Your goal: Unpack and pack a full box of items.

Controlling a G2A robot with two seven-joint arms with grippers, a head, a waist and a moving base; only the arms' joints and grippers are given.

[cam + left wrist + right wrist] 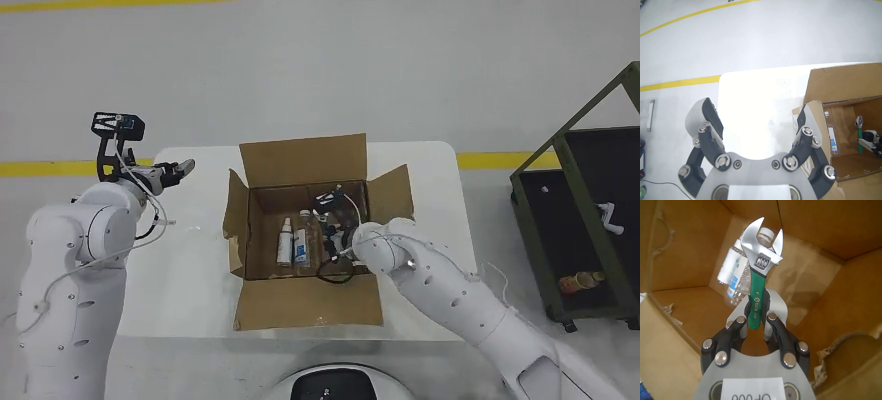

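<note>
My right gripper [756, 300] is clenched on the green rubber-coated handle of a small adjustable wrench [757, 289] with a polished silver head. The fingers press the handle near its lower end. I hold it down inside the brown cardboard box [303, 160], whose flaps stand open, and the wrench's head points away from my wrist toward the box floor.

Past the head, a clear plastic bottle [734, 275] with a white cap and a white-and-blue label lies on its side on that floor. From above, a second bottle [285, 242] lies just beside it, both in the half of the box nearer my left arm. The box stands in the middle of the white table [200, 280] with rounded corners.

My left gripper [756, 115] is released, its ribbed black pads [712, 117] spread wide with nothing between them. It hangs over the far left corner of the table, near the box's left flap but apart from it.
</note>
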